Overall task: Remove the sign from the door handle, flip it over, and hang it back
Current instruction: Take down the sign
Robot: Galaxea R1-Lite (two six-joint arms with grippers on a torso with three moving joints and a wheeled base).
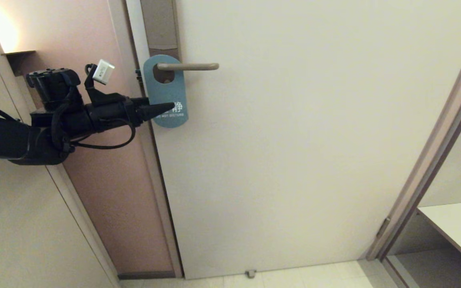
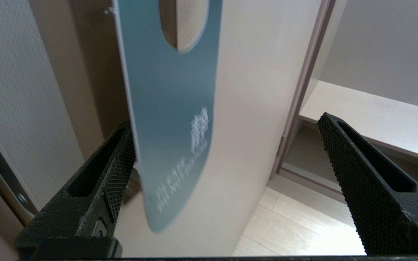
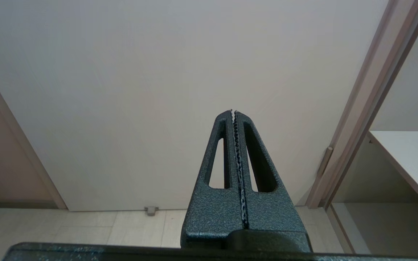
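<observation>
hanging: the sign [image 1: 165, 93] dangles by its oval hole from the door handle [image 1: 188, 67], blue side out, tilted a little so its rounded lower end swings away from the door edge.
print: white lettering sits near the lower end of the sign; the head view shows "not disturb", partly covered by a fingertip.
door handle: a slim beige-bronze lever, level, pointing away from the door edge, on a tall narrow backplate [image 1: 160, 28] of a darker grey-brown.
left gripper: the left gripper [image 1: 162, 107] reaches in level from the left side to the lower part of the sign, with its fingers spread wide apart.
grip: the left wrist view shows one finger [image 2: 116, 170] right at the sign's edge and the other finger [image 2: 361, 177] well clear on the far side; the sign hangs between them, unclamped. whether the near finger touches the card, i cannot tell.
right gripper: the right gripper [image 3: 234, 112] is parked low, away from the sign, its two fingers pressed together with nothing between them, aimed at the bare lower part of the door.
door: the pale door [image 1: 314, 140] is shut in its frame, with a small stop [image 1: 250, 273] at the floor.
side: a white shelf [image 1: 460, 228] sits beyond the frame on the right.
</observation>
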